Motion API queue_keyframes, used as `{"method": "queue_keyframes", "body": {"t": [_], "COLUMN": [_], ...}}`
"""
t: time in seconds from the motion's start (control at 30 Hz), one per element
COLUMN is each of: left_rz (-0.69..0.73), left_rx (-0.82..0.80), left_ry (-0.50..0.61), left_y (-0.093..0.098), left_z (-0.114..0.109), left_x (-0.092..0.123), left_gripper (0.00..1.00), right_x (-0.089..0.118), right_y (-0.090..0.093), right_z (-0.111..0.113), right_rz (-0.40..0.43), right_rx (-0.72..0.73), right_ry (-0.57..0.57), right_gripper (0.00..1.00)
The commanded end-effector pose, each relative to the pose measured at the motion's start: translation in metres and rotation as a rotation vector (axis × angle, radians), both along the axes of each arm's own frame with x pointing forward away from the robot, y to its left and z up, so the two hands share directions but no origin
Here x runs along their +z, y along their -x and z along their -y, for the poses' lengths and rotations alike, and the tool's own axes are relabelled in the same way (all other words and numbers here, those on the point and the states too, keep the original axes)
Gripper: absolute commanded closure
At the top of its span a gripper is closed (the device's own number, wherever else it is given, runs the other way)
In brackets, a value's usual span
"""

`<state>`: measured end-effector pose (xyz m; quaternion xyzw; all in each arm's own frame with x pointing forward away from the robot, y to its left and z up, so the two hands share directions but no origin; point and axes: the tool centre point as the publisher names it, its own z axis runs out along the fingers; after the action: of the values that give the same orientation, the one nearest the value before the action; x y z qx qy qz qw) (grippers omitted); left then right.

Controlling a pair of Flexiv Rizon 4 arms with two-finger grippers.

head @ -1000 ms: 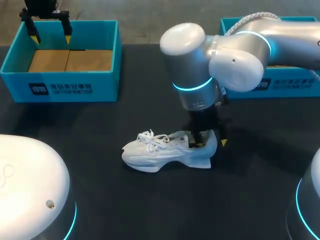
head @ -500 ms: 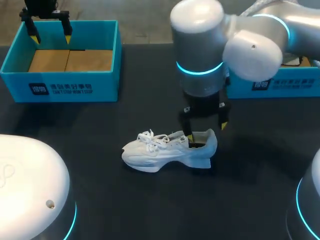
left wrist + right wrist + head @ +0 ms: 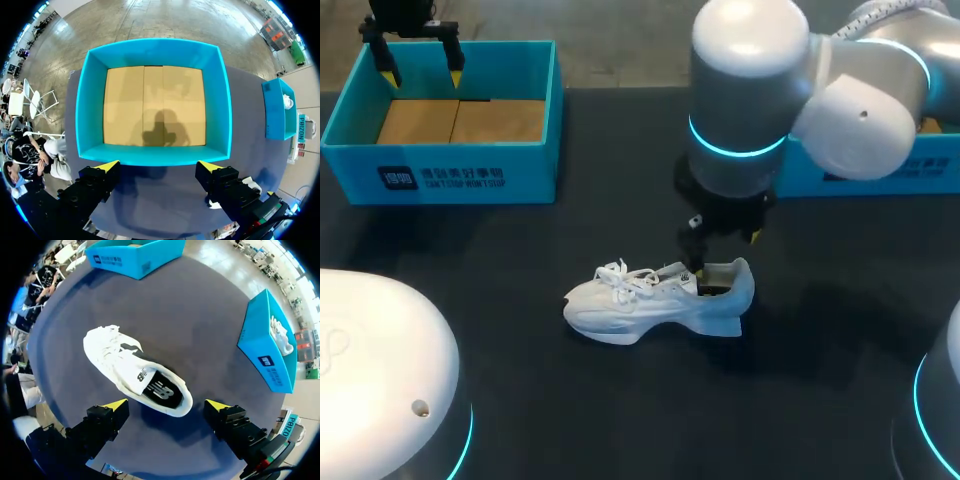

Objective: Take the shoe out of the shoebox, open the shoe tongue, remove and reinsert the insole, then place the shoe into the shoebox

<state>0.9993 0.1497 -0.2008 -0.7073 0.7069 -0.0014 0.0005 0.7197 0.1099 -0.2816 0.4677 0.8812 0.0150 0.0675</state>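
A white shoe (image 3: 655,300) lies on its sole mid-table, toe to the left, laces loose. Its black insole (image 3: 160,389) shows through the opening in the right wrist view, where the shoe (image 3: 127,365) sits just ahead of the fingers. My right gripper (image 3: 722,245) hangs open just above the heel, touching nothing; in its own view the right gripper (image 3: 166,405) has nothing between its yellow tips. A blue shoebox (image 3: 535,150) with a bare cardboard floor stands at the back left. My left gripper (image 3: 418,62) is open over its far wall; in the left wrist view it (image 3: 159,166) is over the box's (image 3: 90,107) near wall.
A second blue box (image 3: 900,170) stands at the back right, half hidden by my right arm; it (image 3: 267,352) holds another white shoe (image 3: 281,337). Dark tabletop surrounds the shoe on every side.
My right gripper has let go of the shoe's heel, opened wide and risen a little. The shoe stays where it was. The left arm has not moved.
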Motion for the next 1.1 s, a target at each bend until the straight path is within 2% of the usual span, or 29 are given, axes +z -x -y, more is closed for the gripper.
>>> {"method": "queue_keyframes", "body": {"t": [0.03,0.4,0.5,0.57,0.67,0.77,0.9,1.1], "left_rz": [-0.001,-0.001,-0.001,-0.001,-0.001,-0.001,-0.001,-0.001], "left_rx": [0.000,0.000,0.000,0.000,0.000,0.000,0.000,0.000], "left_ry": [-0.001,-0.001,-0.001,-0.001,-0.001,-0.001,-0.001,-0.001], "left_y": [0.000,0.000,0.000,0.000,0.000,0.000,0.000,0.000], "left_z": [0.000,0.000,0.000,0.000,0.000,0.000,0.000,0.000], "left_x": [0.000,0.000,0.000,0.000,0.000,0.000,0.000,0.000], "left_gripper": [0.00,0.00,0.00,0.00,0.00,0.00,0.00,0.00], "right_x": [-0.001,-0.001,0.001,0.003,0.004,0.002,0.001,-0.003], "right_y": [0.001,0.001,0.003,0.003,0.005,0.005,0.005,-0.001], "right_z": [0.002,0.002,-0.002,0.000,0.002,0.005,0.010,0.013], "right_rz": [0.003,0.003,0.062,0.088,0.086,0.095,0.122,0.179], "right_rx": [0.001,0.001,0.255,0.373,0.546,0.694,0.856,1.014], "right_ry": [-0.007,-0.007,-0.061,-0.092,-0.156,-0.144,-0.152,-0.150], "right_gripper": [0.00,0.00,0.00,0.00,0.00,0.00,0.00,0.00]}}
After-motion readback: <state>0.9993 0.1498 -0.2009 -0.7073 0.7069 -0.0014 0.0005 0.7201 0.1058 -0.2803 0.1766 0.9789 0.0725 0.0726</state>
